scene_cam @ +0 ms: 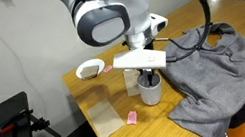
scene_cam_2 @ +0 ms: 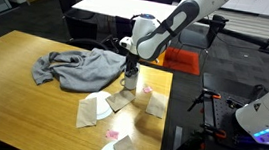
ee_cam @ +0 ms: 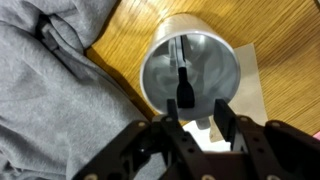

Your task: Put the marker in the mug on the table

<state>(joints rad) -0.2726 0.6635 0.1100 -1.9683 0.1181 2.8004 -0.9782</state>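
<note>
Empty, spread end effector (ee_cam: pixel 197 118) hovers over mug (ee_cam: pixel 160 60) rim, marker (ee_cam: pixel 183 85) inside, grey cloth (ee_cam: pixel 50 90) beside

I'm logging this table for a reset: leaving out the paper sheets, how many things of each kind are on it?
Mug: 1
Marker, standing inside the mug: 1
White bowls: 2
Grey cloth: 1
Small pink pieces: 2
Total: 7
</note>
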